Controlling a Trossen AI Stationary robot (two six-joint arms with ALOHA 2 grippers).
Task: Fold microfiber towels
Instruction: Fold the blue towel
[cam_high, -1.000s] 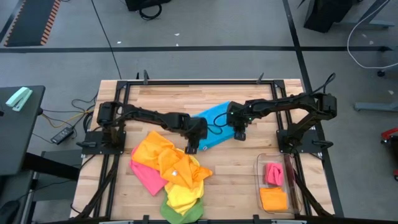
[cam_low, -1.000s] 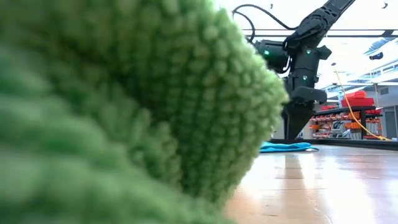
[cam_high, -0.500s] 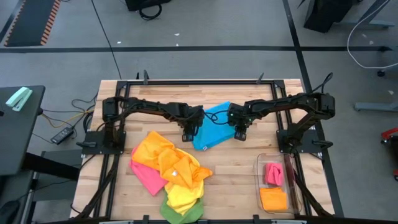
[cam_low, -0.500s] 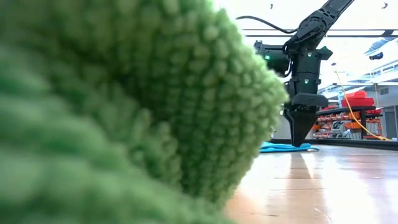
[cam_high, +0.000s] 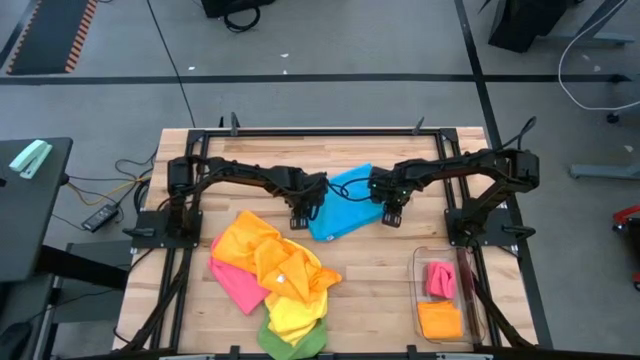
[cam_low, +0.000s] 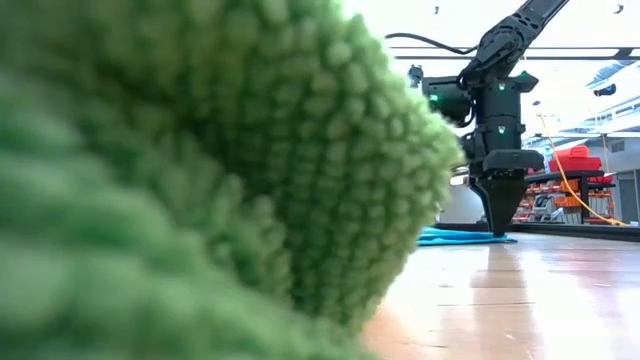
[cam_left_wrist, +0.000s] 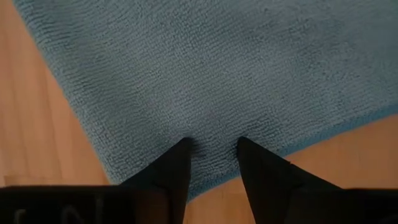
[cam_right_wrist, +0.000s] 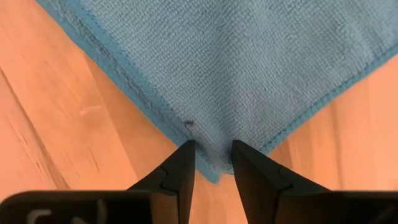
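Note:
A blue microfiber towel (cam_high: 342, 203) lies flat on the wooden table's middle. My left gripper (cam_high: 300, 217) points down at its left edge, with both open fingertips on the cloth (cam_left_wrist: 211, 146). My right gripper (cam_high: 392, 212) stands upright over the towel's right corner (cam_low: 498, 225), part open. A loose heap of orange, pink, yellow and green towels (cam_high: 272, 278) lies near the table's front. The green one (cam_low: 200, 180) fills most of the low view. My left gripper comes from above and sets both fingertips (cam_left_wrist: 181, 149) on the blue towel just inside its left edge (cam_left_wrist: 214, 163). A strip of cloth lies between them, flat on the table. My right gripper has the towel's right corner (cam_right_wrist: 214, 163) between its two parted fingers, pointing down. The corner and the whole cloth rest on the table.
A clear plastic bin (cam_high: 470, 300) at the front right holds a folded pink towel (cam_high: 438, 278) and a folded orange one (cam_high: 440, 320). The dark frame rails (cam_high: 320, 132) run along the table's edges. Bare wood shows at the far edge and between heap and bin.
My left gripper has gone from the towel's near corner toward the table's far left and come down on the left edge. The towel's near part has changed outline. My right gripper has tipped more upright over the right corner.

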